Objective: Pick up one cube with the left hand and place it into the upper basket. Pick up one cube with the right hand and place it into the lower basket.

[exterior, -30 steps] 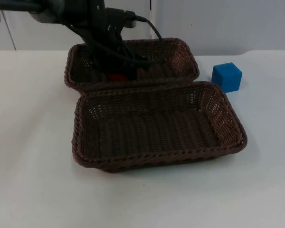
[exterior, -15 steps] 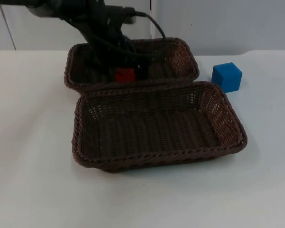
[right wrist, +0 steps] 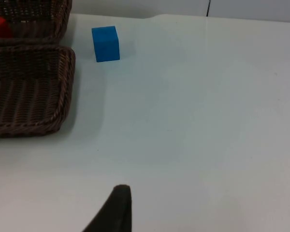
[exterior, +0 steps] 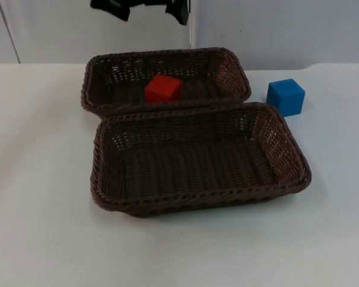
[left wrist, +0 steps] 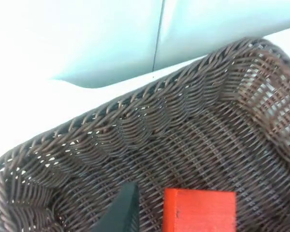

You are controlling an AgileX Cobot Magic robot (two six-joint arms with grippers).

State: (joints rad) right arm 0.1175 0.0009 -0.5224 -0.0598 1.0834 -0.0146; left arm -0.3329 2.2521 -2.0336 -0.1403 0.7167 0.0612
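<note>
A red cube (exterior: 163,88) lies inside the upper wicker basket (exterior: 167,55), free of any grip. High above that basket, at the back wall, my left gripper (exterior: 148,7) hangs open with nothing in it. In the left wrist view the red cube (left wrist: 199,211) rests on the weave of the upper basket (left wrist: 135,104), beside one black fingertip (left wrist: 122,212). A blue cube (exterior: 285,96) stands on the table just right of both baskets. The lower basket (exterior: 197,206) holds nothing. My right gripper (right wrist: 115,210) waits over bare table, well away from the blue cube (right wrist: 105,44).
The two baskets touch along their long sides. The white table (exterior: 42,227) has free room left, right and in front of them. The grey partition wall (exterior: 275,30) closes the back. The right wrist view takes in the lower basket's corner (right wrist: 63,96).
My left gripper let go of the red cube in the upper basket and rose up and back out of it. The cube now lies uncovered. The blue cube has not moved.
</note>
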